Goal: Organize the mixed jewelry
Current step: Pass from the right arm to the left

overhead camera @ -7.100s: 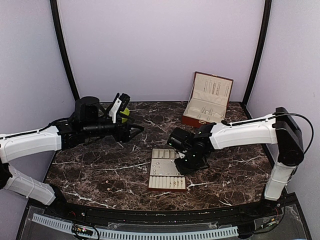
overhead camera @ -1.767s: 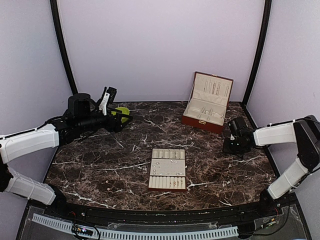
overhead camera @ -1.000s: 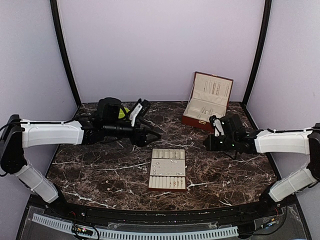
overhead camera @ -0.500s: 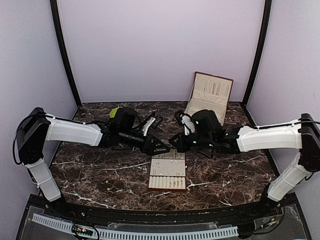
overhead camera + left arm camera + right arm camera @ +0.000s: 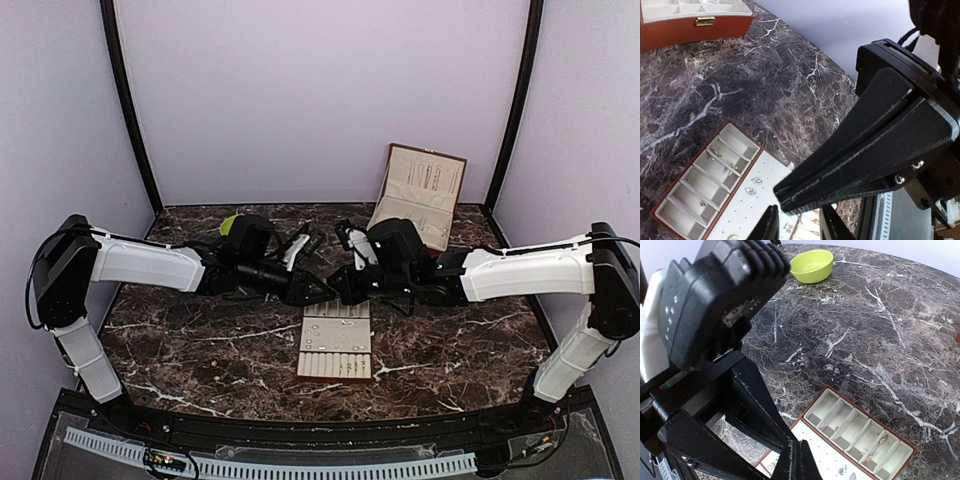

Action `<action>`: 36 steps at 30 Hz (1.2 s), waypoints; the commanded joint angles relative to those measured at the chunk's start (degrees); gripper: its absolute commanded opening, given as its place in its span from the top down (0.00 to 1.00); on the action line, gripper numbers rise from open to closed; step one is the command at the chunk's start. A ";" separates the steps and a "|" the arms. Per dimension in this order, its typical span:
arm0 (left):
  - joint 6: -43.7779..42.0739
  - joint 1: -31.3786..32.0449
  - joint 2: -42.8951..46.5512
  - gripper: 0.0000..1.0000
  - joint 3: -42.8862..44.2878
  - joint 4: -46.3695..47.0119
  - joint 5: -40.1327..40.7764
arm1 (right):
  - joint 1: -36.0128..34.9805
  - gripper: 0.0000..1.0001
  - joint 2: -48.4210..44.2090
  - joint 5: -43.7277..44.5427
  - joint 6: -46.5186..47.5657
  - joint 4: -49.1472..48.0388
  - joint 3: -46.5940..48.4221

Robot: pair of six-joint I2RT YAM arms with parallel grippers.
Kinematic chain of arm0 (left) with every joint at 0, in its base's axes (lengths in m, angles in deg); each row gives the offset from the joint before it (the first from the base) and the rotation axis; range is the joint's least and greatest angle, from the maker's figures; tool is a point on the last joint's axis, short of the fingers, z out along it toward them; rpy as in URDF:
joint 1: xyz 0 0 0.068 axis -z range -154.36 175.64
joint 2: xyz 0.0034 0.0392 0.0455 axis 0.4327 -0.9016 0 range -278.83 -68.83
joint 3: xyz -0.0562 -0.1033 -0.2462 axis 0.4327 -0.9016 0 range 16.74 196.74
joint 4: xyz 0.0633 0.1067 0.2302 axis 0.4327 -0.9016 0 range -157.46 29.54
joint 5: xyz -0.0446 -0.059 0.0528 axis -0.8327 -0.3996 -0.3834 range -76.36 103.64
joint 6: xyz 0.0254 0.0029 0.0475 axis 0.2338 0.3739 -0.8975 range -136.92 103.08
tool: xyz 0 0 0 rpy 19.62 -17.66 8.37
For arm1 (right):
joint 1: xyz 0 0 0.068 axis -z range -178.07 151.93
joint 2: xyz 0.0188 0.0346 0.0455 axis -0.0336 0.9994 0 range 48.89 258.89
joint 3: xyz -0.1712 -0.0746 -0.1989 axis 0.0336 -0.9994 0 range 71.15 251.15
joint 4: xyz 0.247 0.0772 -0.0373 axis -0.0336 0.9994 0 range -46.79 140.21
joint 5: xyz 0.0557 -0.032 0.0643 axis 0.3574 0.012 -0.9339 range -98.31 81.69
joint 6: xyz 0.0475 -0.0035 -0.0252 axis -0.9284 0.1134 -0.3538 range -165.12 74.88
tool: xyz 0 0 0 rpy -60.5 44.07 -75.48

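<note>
The mixed jewelry lies in the beige tray: two leaf-shaped studs on the pad and small pieces in the slots. Both grippers meet tip to tip just above the tray's far edge. My left gripper is open, its fingers standing apart. The shut fingertips of my right gripper point into that gap. In its own view, the right gripper has its pads pressed together, and I see nothing between them. Whether a tiny piece is pinched there is hidden.
An open red-brown jewelry box stands at the back right, its front showing in the left wrist view. A lime-green bowl sits at the back left, partly behind the left arm.
The left gripper's jaws have narrowed. The right gripper has edged left, so its tip now sits at the left gripper's fingers. Both arms swung in from the sides over the last two seconds.
</note>
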 commanded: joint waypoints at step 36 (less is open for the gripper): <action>-1.80 0.03 6.05 1.00 -1.95 2.69 3.29 | -0.19 0.63 -7.82 8.01 -0.23 -0.47 -1.86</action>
